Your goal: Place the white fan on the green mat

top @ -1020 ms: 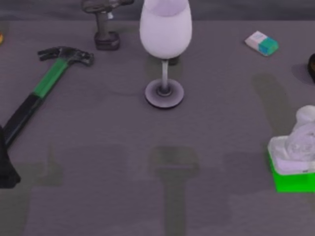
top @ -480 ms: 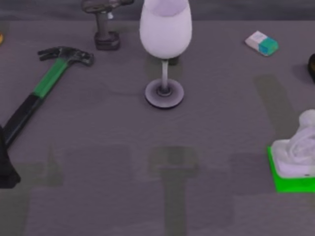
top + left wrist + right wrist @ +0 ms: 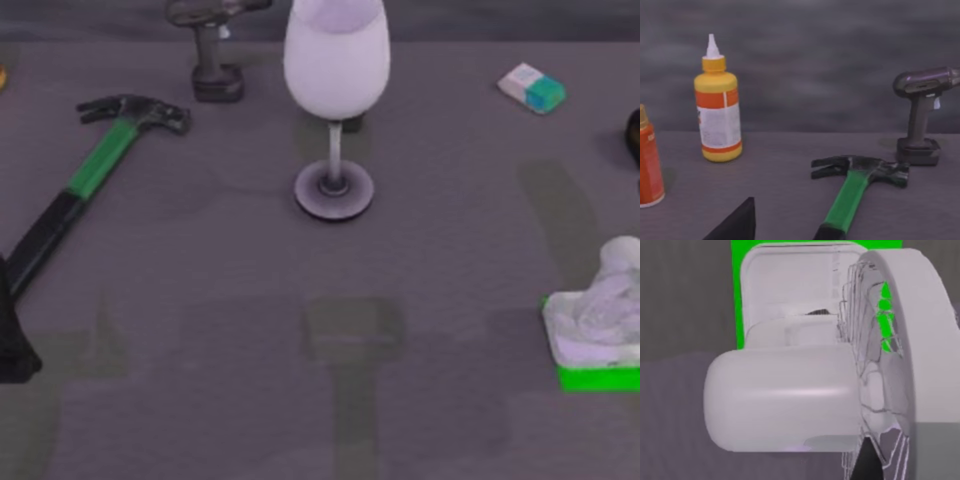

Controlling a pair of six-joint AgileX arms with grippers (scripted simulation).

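the white fan [image 3: 600,315] sits over the green mat [image 3: 598,379] at the frame's right edge, so it's nearly placed. can't tell about either gripper's fingers.

The left arm [image 3: 12,335] stands parked at the table's left edge, well apart from the white fan [image 3: 605,310], with the whole width of the table between them. From above it shows only as a dark, angular bulk, cut off by the edge of the view. In the left wrist view, the left gripper [image 3: 735,226] appears as one black pointed wedge held low above the tabletop and facing away from the fan. The right gripper [image 3: 866,460] is close against the fan; only a dark sliver shows beside the grilled head.
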